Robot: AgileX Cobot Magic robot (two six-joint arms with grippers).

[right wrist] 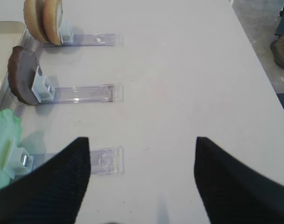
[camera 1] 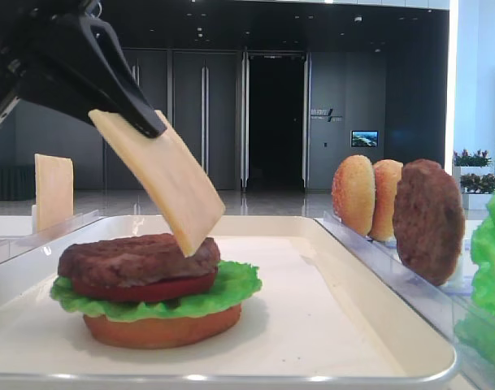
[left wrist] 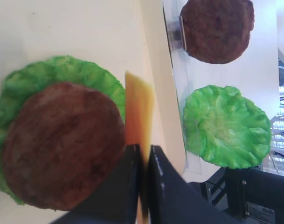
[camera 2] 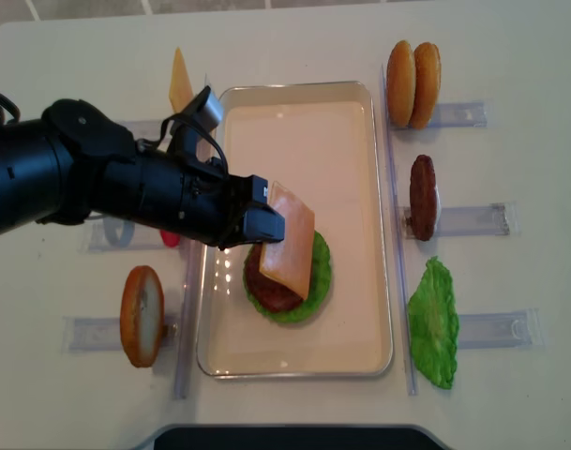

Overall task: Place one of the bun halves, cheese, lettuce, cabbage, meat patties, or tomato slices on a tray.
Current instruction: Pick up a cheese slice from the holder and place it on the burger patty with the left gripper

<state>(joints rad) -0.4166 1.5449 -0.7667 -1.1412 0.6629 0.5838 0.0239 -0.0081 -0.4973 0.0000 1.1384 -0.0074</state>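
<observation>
My left gripper point(camera 2: 271, 220) is shut on one edge of a pale yellow cheese point(camera 2: 290, 244) slice, which hangs tilted over a stack on the cream tray point(camera 2: 294, 112). The stack is a bun half point(camera 1: 162, 329), lettuce point(camera 1: 223, 292), a tomato slice point(camera 1: 149, 288) and a meat patty point(camera 1: 137, 256) on top. The cheese point(camera 1: 162, 183) slants down from the left gripper point(camera 1: 149, 126), its lower corner at the patty's right edge. In the left wrist view the cheese point(left wrist: 139, 107) shows edge-on beside the patty point(left wrist: 62, 144). My right gripper point(right wrist: 142, 140) stands open over bare white table.
Clear racks to the right of the tray hold two bun halves point(camera 2: 413, 84), a patty point(camera 2: 423, 197) and a lettuce leaf point(camera 2: 433, 323). Left racks hold a cheese slice point(camera 2: 179, 82) and a bun half point(camera 2: 142, 316); my left arm covers most of a red slice point(camera 2: 171, 239).
</observation>
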